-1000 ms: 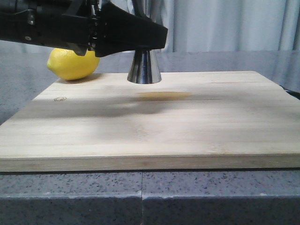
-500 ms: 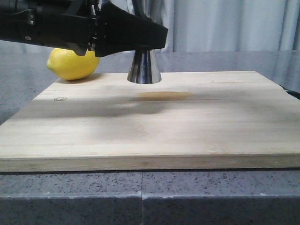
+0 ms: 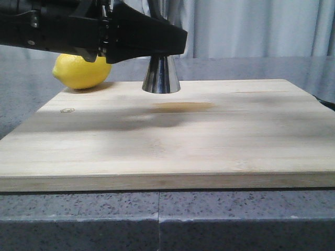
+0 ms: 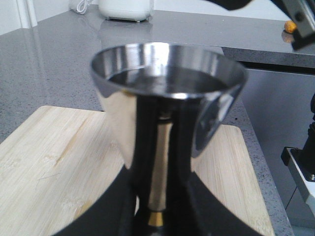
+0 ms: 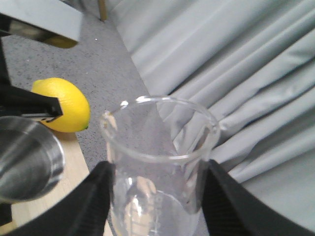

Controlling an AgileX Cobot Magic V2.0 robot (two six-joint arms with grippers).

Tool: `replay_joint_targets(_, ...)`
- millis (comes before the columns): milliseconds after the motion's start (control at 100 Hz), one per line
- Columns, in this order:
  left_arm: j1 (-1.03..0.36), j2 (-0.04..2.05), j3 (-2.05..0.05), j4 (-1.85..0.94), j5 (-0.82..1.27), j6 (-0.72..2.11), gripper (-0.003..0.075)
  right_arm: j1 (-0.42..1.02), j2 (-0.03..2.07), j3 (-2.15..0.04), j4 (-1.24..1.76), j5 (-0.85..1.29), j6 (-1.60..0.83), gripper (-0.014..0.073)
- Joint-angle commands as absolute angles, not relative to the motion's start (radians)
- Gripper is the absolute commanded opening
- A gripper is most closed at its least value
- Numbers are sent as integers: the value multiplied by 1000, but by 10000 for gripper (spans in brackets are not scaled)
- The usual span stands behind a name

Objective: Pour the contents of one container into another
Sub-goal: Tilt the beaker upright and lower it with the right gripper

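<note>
The steel jigger (image 3: pixel 161 76) is held upright above the wooden board (image 3: pixel 209 141); only its lower cone shows below my left arm. In the left wrist view its wide upper cup (image 4: pixel 167 93) fills the middle and the gold band (image 4: pixel 156 219) sits between the black fingers (image 4: pixel 197 206). My left gripper (image 4: pixel 157 199) is shut on the jigger's narrow waist. In the right wrist view the clear glass beaker (image 5: pixel 157 157) is held between two black fingers (image 5: pixel 91 204), lifted beside the jigger's rim (image 5: pixel 27 164). My right gripper (image 5: pixel 160 199) is shut on the beaker.
A yellow lemon (image 3: pixel 81 70) lies at the board's back left corner, just left of the jigger. A brownish smear (image 3: pixel 183 107) marks the board in front of the jigger. Grey stone counter (image 3: pixel 157 219) surrounds the board, with curtains (image 3: pixel 251 26) behind.
</note>
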State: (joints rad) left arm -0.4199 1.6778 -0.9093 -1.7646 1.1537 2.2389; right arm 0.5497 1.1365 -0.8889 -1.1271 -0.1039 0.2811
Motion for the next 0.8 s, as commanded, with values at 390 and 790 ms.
replay_joint_targets(390,-430,1633,-936,-1852,1268,2227,-19,376,1126,-924,-709,-192,290,237)
replay_joint_targets(790,-430,1633,-936,-1852,1268,2227,-19,231,1201,-826,-592,-398,290,237)
